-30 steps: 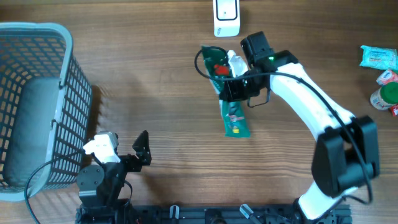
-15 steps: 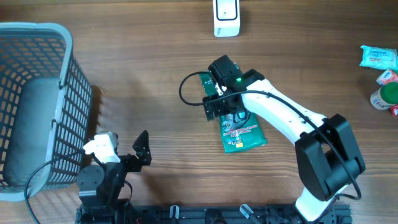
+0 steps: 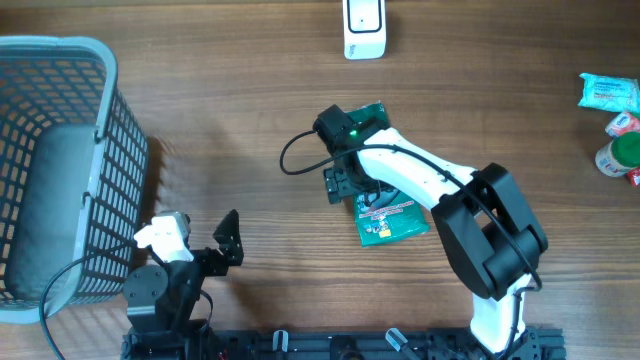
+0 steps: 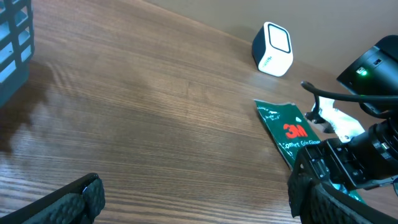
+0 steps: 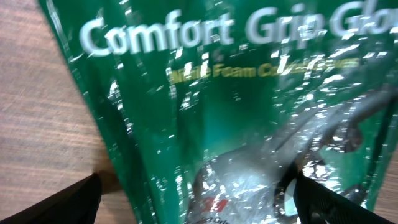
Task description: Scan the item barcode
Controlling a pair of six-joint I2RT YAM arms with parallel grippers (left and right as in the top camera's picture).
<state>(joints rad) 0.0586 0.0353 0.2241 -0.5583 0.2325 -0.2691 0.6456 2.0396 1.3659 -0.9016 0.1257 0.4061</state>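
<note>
The item, a green 3M glove packet (image 3: pixel 392 217), lies flat on the table below the white scanner (image 3: pixel 364 28). My right gripper (image 3: pixel 348 184) hovers over the packet's upper half, open, its jaws wide apart. Glossy green film (image 5: pixel 217 93) fills the right wrist view, and the right gripper (image 5: pixel 199 205) has a fingertip on either side of it, gripping nothing. No barcode shows. My left gripper (image 3: pixel 222 250) rests open near the front left; the left wrist view has that gripper (image 4: pixel 199 202) over bare wood, with the packet (image 4: pixel 283 127) and scanner (image 4: pixel 273 48) ahead.
A grey wire basket (image 3: pixel 60 170) stands at the left edge. At the far right lie a light blue packet (image 3: pixel 608 92) and a green-capped container (image 3: pixel 624 150). A black cable (image 3: pixel 300 150) loops off the right wrist.
The right gripper held the packet up near the scanner, then opened and let it go. The packet now lies flat, and the right arm has moved left and down over it.
</note>
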